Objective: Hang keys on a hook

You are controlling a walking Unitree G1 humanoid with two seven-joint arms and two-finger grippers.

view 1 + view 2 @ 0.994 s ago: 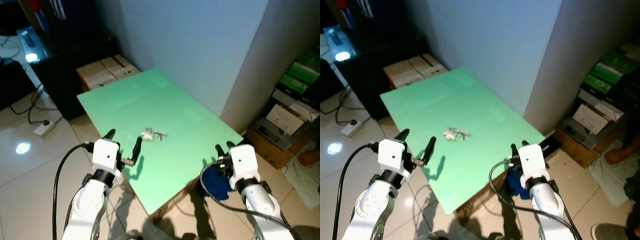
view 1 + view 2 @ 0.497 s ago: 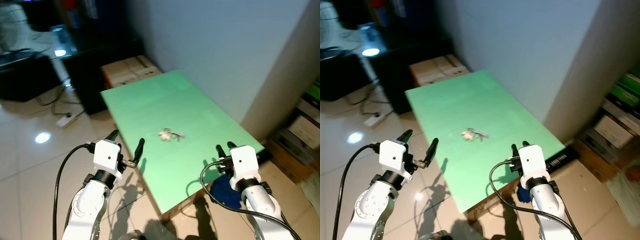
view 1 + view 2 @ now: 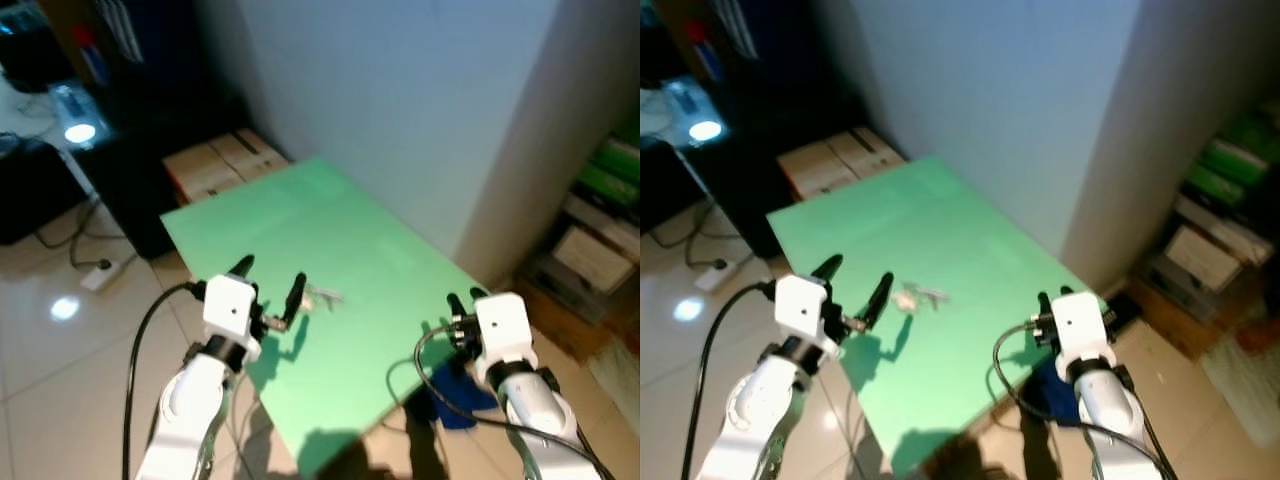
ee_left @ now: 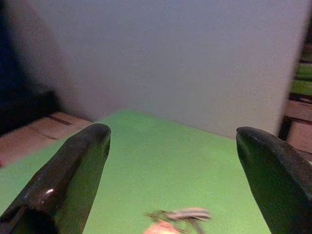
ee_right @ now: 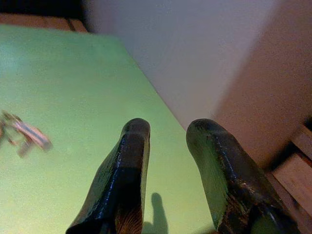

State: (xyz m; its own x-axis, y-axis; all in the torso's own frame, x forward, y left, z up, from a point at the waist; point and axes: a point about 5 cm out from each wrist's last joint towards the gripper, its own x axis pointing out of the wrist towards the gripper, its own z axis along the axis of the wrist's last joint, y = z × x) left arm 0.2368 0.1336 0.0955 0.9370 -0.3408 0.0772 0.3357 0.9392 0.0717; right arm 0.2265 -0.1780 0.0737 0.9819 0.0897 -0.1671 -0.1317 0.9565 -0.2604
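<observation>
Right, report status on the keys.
Left tool open, well above the table. Right tool near table edge, holding nothing. Keys lying on table, nothing around them.

Right hand: two black fingers close together, a narrow gap between them, nothing held. Hand sits above the green surface, casting a small shadow on it near the fingertips. Keys lie flat on the surface, well apart from the fingers, blurred. Pale wall runs along the surface's far edge. Cardboard box beyond the surface's end.
</observation>
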